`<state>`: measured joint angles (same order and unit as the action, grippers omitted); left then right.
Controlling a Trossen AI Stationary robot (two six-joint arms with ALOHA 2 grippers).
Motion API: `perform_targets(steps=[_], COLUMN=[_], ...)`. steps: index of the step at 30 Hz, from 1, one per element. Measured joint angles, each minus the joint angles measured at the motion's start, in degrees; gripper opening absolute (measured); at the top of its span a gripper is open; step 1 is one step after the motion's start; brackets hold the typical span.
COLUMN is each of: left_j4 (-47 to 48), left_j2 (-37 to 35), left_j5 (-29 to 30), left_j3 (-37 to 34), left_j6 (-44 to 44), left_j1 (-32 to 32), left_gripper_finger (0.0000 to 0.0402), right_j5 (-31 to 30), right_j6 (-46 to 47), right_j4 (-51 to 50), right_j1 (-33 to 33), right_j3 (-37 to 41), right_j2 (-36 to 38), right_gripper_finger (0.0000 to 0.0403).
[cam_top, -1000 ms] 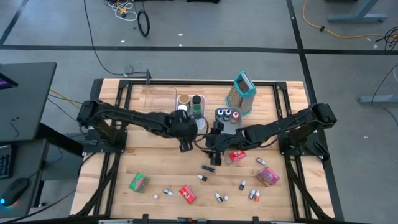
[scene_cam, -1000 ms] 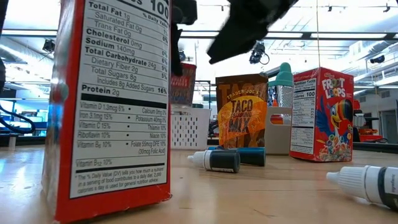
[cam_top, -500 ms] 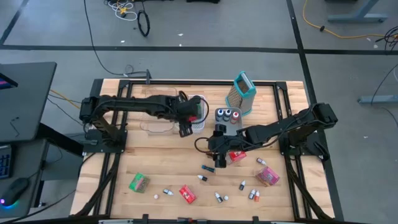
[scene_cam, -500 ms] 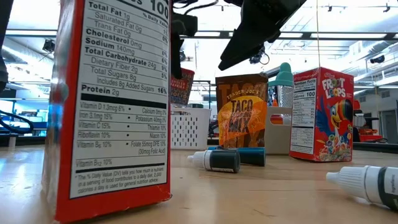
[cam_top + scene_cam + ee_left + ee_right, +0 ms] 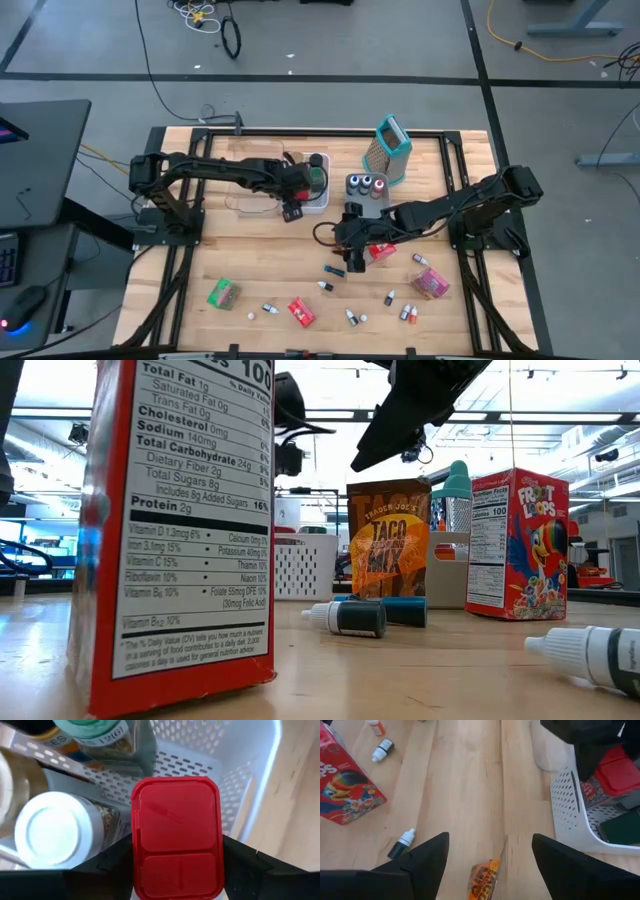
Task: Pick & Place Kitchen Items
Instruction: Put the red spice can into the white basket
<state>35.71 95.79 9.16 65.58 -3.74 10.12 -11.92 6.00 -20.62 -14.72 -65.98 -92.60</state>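
Red-lidded container (image 5: 176, 837) sits clamped between the left gripper (image 5: 293, 208) fingers, over the white basket (image 5: 250, 765) (left wrist view; from above it's mostly hidden by the arm). Several jars (image 5: 55, 832) inside. Right gripper (image 5: 352, 262) hangs spread, empty, above the orange packet (image 5: 484, 880).

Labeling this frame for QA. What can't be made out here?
- Left pincer: its fingers flank the red-lidded container over the white basket; the lid hides any contact.
- Small bottles at the table's near edge, high view: too small to read.
- Low view: the nutrition-facts box blocks the left part of the table.
- Right pincer: orange packet cut by the frame edge.
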Motion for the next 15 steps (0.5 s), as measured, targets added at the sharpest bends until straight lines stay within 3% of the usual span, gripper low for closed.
perform_targets(steps=[4, 9, 15], left_j4=[-0.2, 0.6, 5.3], left_j2=[0.0, 0.0, 0.1], left_j5=[0.1, 1.0, 6.4], left_j3=[-1.6, -1.9, -0.2], left_j6=[3.0, 3.8, 5.1], left_j1=[0.1, 0.2, 0.1], left_gripper_finger=[0.0242, 0.0275, 0.03], right_j5=[0.0, -0.8, -3.8], right_j6=[-0.9, -0.5, 2.0], right_j4=[0.2, 1.4, 2.3], right_j1=[0.0, 0.0, 0.0], right_j3=[0.0, 0.0, 0.0], right_j2=[0.0, 0.0, 0.0], right_gripper_finger=[0.0297, 0.0297, 0.0297])
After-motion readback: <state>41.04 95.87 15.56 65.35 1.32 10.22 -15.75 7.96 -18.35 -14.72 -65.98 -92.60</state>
